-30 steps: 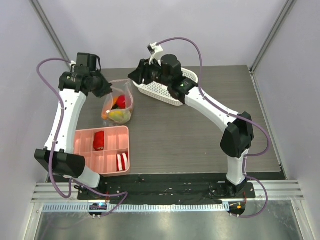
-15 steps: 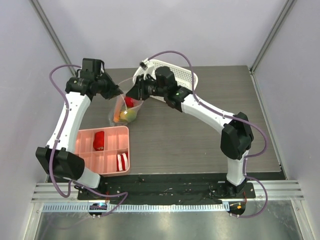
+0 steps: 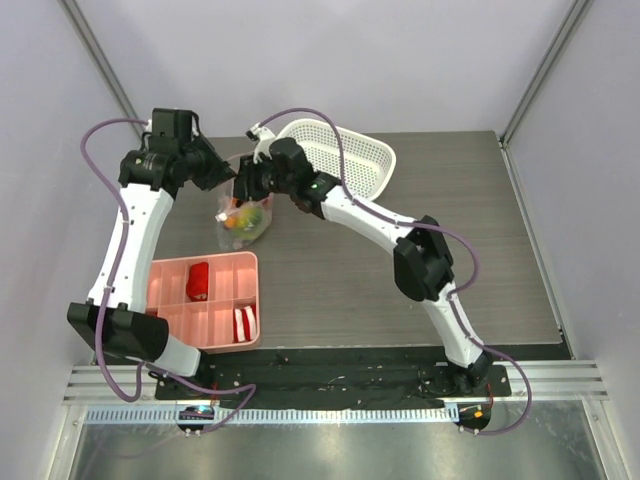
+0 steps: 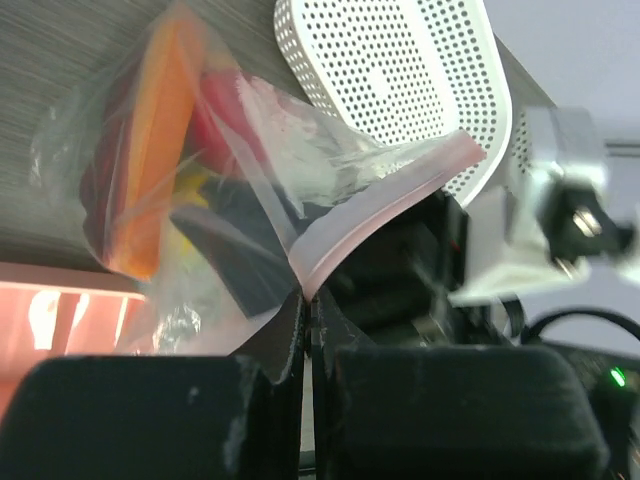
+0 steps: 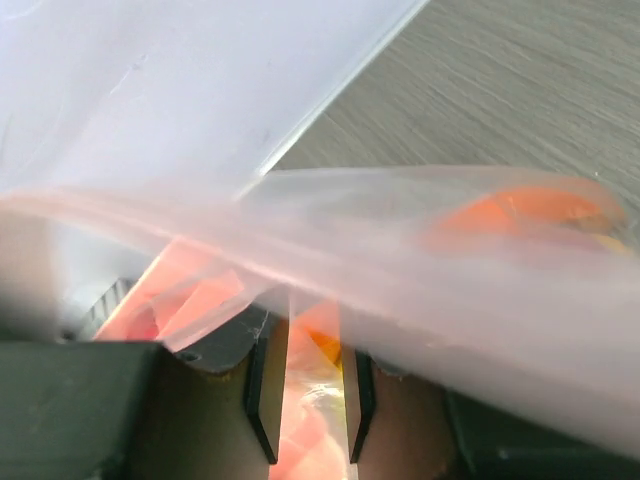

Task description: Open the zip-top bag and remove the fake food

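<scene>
The bag (image 3: 227, 213) is held over the table (image 3: 330, 270), beyond the pink tray (image 3: 170, 320), its lip pinched flat in the left gripper (image 4: 305, 305) and the narrowly parted jaws of the right gripper (image 5: 308, 375) reaching in at its mouth. The film is judged light, limp and slippery; the stiffer zip strip is best gripped.

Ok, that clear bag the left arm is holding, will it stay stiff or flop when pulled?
Probably floppy: the zip-top bag creases and folds near its pinched rim. Likely bottom-heavy and swingy, since the fake food bunches at the far end.
</scene>
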### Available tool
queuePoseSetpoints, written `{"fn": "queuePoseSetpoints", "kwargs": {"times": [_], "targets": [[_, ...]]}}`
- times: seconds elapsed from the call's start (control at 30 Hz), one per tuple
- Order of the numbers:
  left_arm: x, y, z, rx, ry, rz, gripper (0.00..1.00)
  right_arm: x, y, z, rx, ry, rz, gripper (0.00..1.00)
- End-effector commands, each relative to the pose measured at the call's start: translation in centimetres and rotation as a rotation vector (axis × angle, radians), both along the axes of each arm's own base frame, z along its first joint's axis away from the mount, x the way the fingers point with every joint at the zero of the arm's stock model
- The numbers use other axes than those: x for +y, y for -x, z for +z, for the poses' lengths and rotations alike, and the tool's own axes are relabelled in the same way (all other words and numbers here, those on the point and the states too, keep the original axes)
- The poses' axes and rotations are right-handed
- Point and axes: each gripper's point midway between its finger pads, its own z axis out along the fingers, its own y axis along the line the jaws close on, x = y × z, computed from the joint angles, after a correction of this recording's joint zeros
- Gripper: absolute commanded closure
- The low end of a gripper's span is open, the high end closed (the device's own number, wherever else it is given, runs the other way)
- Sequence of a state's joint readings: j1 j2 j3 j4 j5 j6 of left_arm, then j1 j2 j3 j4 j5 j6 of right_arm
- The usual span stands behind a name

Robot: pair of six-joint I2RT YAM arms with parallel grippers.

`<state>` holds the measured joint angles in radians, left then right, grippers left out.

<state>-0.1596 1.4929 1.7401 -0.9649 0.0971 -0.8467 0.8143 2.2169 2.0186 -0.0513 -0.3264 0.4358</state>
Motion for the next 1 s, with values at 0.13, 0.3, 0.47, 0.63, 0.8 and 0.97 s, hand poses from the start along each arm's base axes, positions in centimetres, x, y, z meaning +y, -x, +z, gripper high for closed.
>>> {"fn": "queuePoseSetpoints", "kwargs": {"times": [0.13,0.3,0.47,0.63,0.8,0.97], "targets": [[1.2,0.7,6.1,-0.156,-0.023,0.023,1.0,1.8,-1.3,3.5,-0.053,-0.046,-0.028,0.69],[0.8,0.5,5.2,-0.139,0.007,0.018,1.0,-0.1,-0.4,2.6,-0.055,0.025,-0.039,0.66],[-0.4,1.2,1.5,-0.041,0.028,-0.048,0.99,-2.5,0.7,0.8,-0.044,0.098,-0.057,0.64],[-1.5,2.5,1.5,-0.035,0.002,-0.165,0.61,-3.3,1.4,2.5,-0.021,0.08,-0.058,0.59],[-3.6,3.1,2.9,-0.119,0.016,-0.258,0.43,-4.2,1.9,3.5,0.031,0.058,-0.087,0.59],[-4.0,3.2,1.4,-0.084,-0.043,-0.265,0.49,-4.4,2.0,3.6,0.065,0.041,-0.084,0.59]]}}
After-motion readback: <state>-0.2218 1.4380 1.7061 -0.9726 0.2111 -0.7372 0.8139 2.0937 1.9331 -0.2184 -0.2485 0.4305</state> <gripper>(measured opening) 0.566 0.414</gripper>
